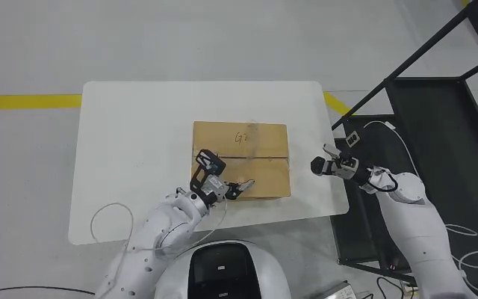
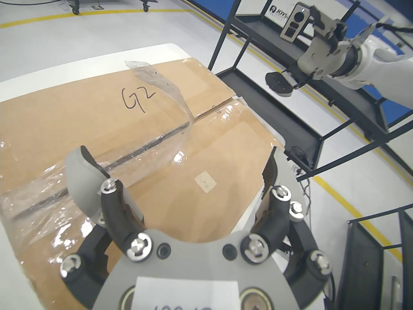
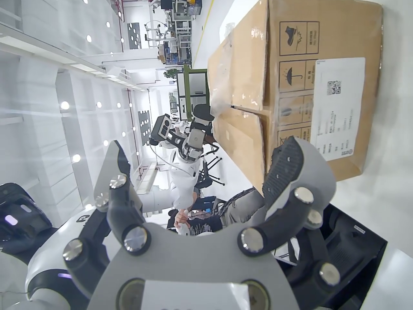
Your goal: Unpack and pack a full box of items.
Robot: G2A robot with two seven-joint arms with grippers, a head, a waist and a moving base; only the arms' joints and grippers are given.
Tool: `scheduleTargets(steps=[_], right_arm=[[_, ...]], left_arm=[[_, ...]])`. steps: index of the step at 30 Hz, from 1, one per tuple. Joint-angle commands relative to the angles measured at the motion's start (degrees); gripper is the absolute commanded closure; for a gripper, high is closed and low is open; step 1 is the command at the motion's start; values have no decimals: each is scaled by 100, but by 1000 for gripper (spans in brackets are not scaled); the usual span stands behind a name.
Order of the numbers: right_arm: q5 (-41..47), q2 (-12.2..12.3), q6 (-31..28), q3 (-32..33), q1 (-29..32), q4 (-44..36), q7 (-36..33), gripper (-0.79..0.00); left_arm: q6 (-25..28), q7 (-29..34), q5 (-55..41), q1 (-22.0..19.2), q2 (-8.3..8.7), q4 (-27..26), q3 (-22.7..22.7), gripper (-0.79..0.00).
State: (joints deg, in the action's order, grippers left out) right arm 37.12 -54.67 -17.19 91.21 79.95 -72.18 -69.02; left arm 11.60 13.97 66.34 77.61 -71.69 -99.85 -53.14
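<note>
Status: cardboard box (image 1: pixel 240 149) sits on the white table (image 1: pixel 127 149), a bit toward 3 o'clock from table centre, long side running 9-to-3. Lid flaps are down, box not opened. Clear tape (image 2: pixel 42 182) runs along the centre seam, wrinkled, and one loose strip (image 2: pixel 167 98) arches up off the seam toward the 12 o'clock flap. There's a hand-written mark (image 2: pixel 137 98) on that far flap and a small white sticker (image 2: pixel 205 182) on the near one. Left gripper (image 2: pixel 177 159) is at the box's 6 o'clock edge, above the near flap, jaws spread wide with nothing between them. One finger sits over the flap, the other at the box edge; can't tell if either pad touches cardboard. Right gripper (image 3: pixel 203 149) hangs at 3 o'clock of the box, over the table's 3 o'clock edge, apart from the box and facing its end wall. Its jaws are also wide and empty. That end wall carries a big white shipping label (image 3: pixel 338 108) and a column of printed handling symbols (image 3: pixel 298 66). Off the table at 3 o'clock stands a black metal rack (image 1: pixel 433 134) with a tray shelf. Yellow floor line (image 1: pixel 37 101) shows on both sides of the table near its 12 o'clock end.
</note>
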Motion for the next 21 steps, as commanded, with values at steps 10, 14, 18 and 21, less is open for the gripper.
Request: scheduleTargets(steps=[10,14,18,21], right_arm=[[194,-13,-29,7,9,101,-31,-785],[194,-13,-29,7,9,101,-31,-785],[194,-13,-29,7,9,101,-31,-785],[194,-13,-29,7,9,101,-31,-785]], left_arm=[[-371,-235,458,-364,-155,156,514,-785],[-371,-235,458,-364,-155,156,514,-785],[-371,-235,458,-364,-155,156,514,-785],[-371,-235,458,-364,-155,156,514,-785]])
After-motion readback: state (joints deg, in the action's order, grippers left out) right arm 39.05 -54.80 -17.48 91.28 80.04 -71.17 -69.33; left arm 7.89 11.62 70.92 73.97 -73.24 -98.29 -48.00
